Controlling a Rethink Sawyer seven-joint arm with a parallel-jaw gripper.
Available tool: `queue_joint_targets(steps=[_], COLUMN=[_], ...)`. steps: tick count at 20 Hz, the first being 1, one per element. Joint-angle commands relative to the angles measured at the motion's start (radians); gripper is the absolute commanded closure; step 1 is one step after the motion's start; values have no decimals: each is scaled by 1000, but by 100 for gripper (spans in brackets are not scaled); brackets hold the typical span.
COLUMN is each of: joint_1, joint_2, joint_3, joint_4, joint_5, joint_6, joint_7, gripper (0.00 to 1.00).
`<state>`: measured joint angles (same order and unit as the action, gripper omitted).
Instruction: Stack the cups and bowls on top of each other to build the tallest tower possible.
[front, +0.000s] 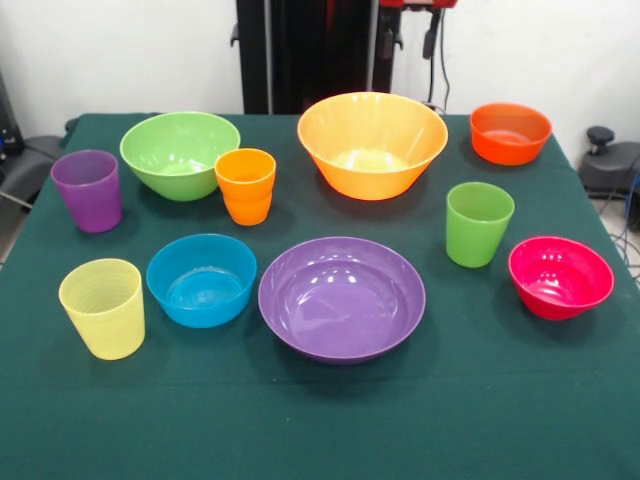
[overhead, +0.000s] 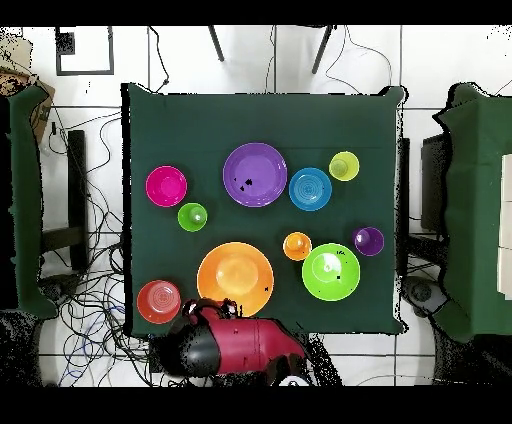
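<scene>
With nothing stacked yet, the large orange-yellow bowl (overhead: 235, 273) is seen lying nearest the drawn-back arm (overhead: 240, 345); the gripper's state cannot be told.

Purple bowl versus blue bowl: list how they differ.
The purple bowl is wide and shallow; the blue bowl is narrower with steeper, deeper walls. The purple bowl sits near the table's middle, while the blue bowl lies between it and the pale yellow cup. Colours differ: purple against bright blue. Both are glossy, round, upright, empty and unstacked on the green cloth.
</scene>
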<state>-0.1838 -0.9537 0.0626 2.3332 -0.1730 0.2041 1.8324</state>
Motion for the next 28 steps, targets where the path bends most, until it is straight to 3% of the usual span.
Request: queue_joint_targets(steps=[1, 11, 17, 23, 28], joint_1=[39, 50, 29, 38, -11], joint_2=[127, 200, 153, 162, 74], joint_3=[0, -11, 7, -4, 48], joint_4=[-130, -219, -211, -252, -224], joint_5=[-15, 6, 11, 12, 41], joint_6=[33, 62, 110, 141, 213], joint_7=[105, 100, 80, 81, 50], gripper=[0, 0, 0, 0, 0])
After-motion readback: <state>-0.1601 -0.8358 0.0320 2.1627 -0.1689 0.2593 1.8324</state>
